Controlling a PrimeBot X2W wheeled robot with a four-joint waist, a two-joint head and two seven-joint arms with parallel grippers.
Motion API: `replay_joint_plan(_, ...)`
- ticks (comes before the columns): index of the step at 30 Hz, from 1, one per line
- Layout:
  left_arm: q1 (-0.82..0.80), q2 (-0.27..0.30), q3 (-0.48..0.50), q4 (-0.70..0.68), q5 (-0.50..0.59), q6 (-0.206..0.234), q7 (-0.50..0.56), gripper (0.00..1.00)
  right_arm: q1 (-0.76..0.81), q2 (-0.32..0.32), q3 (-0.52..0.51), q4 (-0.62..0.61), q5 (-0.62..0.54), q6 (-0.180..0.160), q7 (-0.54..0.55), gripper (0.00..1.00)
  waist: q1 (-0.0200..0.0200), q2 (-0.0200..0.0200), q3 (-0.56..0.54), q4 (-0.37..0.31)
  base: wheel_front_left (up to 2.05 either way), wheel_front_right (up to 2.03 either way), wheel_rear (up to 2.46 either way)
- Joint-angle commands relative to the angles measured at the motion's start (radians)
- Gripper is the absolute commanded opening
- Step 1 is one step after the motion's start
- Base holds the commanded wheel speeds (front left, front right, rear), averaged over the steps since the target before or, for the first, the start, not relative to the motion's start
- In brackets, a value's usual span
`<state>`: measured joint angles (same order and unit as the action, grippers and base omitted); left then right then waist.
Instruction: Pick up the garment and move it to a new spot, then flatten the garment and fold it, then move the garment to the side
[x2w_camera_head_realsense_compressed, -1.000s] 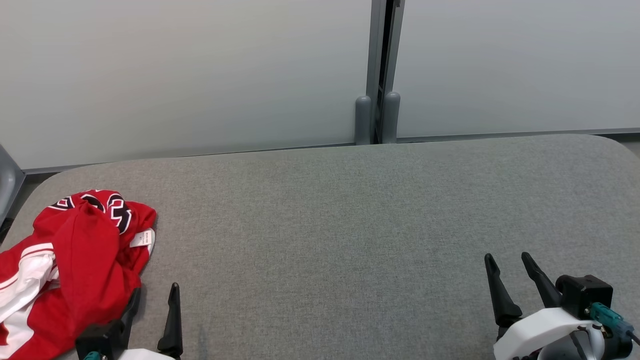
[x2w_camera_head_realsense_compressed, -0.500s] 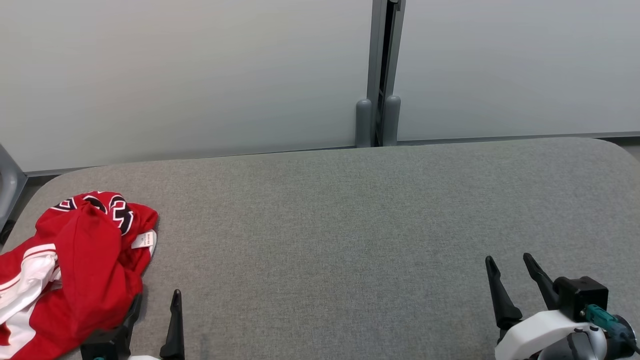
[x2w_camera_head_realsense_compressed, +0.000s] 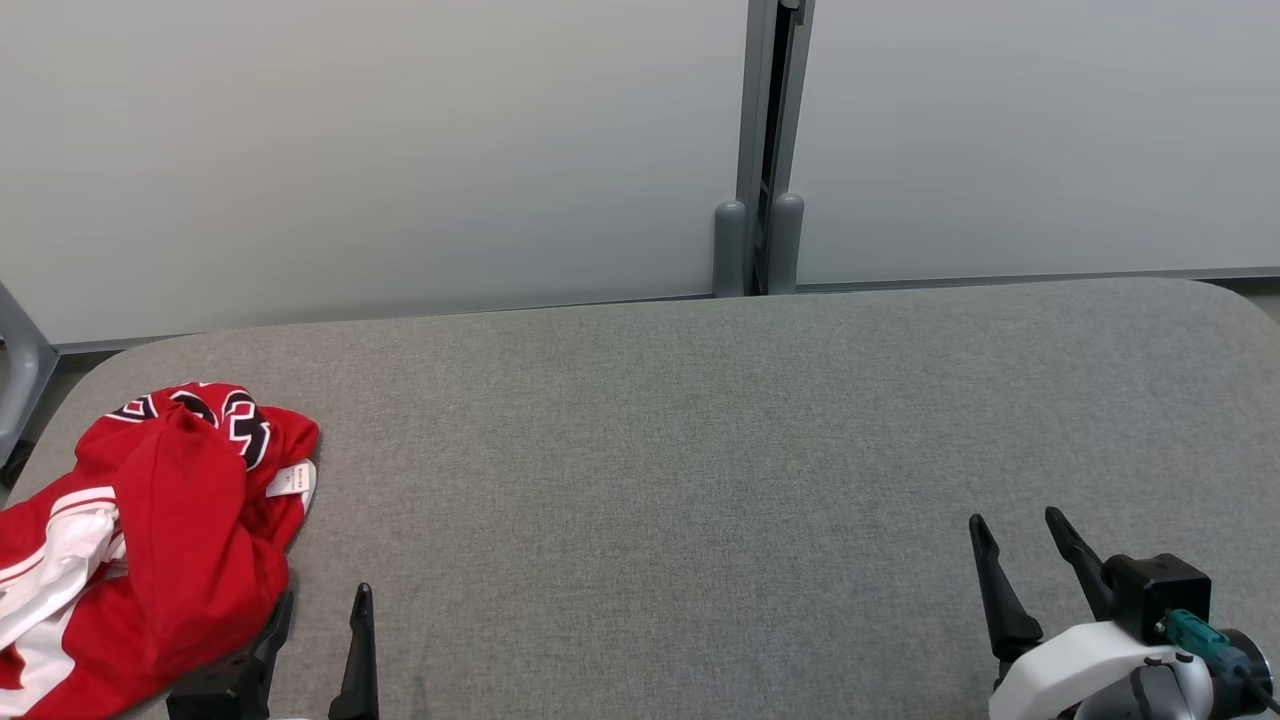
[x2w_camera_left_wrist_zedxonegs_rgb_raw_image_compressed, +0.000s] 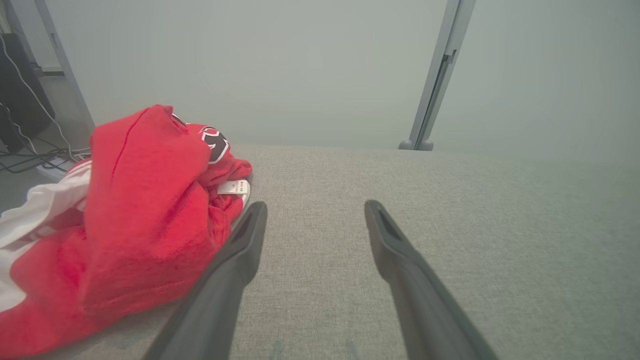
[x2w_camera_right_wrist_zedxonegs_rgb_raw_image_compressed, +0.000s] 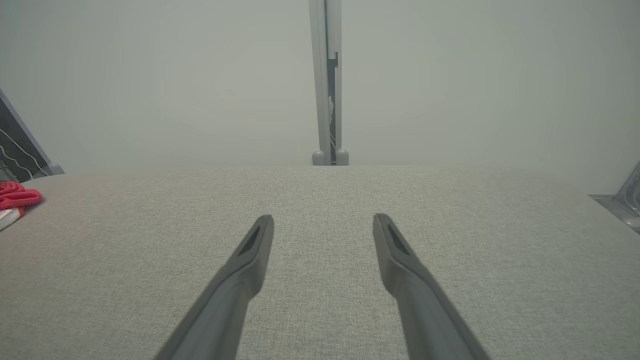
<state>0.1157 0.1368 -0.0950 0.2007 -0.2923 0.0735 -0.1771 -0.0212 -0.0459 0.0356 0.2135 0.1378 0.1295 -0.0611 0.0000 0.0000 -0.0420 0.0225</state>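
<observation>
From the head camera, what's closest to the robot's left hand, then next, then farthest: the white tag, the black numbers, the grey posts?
1. White tag, just ahead of the left hand, on the red shirt's edge.
2. Black numbers, farther back on the shirt.
3. Grey posts, far away by the wall.

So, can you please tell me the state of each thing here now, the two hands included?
garment: crumpled in a heap at the left end of the table, not flattened, not folded, not held.
left hand: open, empty, right beside the garment; whether it touches it is unclear.
right hand: open, empty, over bare table, far from the garment.
</observation>
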Motion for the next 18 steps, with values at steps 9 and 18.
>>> replay_joint_plan(9, 0.014, 0.009, 0.003, -0.033, -0.003, 0.026, 0.000, 1.00, 0.015, -0.008, 0.023, -0.001, 0.021, 0.002, -0.015, 1.00, 0.0000, 0.0000, -0.015, 0.044, 0.00, 0.00, 0.00)
replay_joint_plan(18, 0.031, 0.030, 0.014, -0.070, 0.001, 0.037, -0.011, 1.00, 0.025, -0.008, 0.059, -0.001, 0.051, 0.002, -0.033, 1.00, 0.0000, 0.0000, -0.039, 0.181, 0.00, 0.00, 0.00)
